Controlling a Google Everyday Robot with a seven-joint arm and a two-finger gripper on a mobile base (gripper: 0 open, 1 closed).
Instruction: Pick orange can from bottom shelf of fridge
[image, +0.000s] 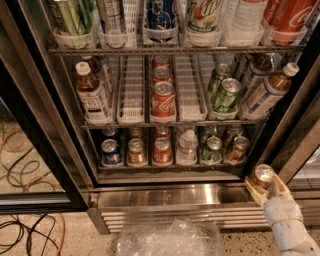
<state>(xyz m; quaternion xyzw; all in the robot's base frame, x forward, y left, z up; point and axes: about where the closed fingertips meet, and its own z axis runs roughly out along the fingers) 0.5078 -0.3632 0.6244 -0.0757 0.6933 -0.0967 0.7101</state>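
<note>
One relation matters: the orange can (262, 175) sits inside the gripper (263, 184), not on the rack. Big to small:

- fridge (45, 125): racks exposed, stainless louvred base (170, 197) running along the bottom.
- bottom shelf (170, 169): lanes of cans plus one clear bottle (187, 146). Blue can (111, 152) at the 9 o'clock end, a copper-toned can (239, 147) tilted in the rightmost lane.
- right door frame (277, 130): dark diagonal bar, near the gripper at its 1 o'clock.
- gripper: at 4 o'clock in the camera view, outside the cabinet, level with the steel base. It lies at roughly 5 o'clock from the rightmost lane. Tan fingers (252, 187) are clamped either side of the orange can.
- orange can: close to upright, long axis near vertical, silver top facing the camera. Apart from the rack, below and in front of the shelf's front rail.

Judgement: grasp made and can off the shelf, so the pick looks essentially complete. Single arm, so no choice of side. What's left is a retreat toward 5–6 o'clock, keeping the can's axis vertical. Risks: clipping the door frame, and the can appears to ride high between the fingers, so it could slip.
</note>
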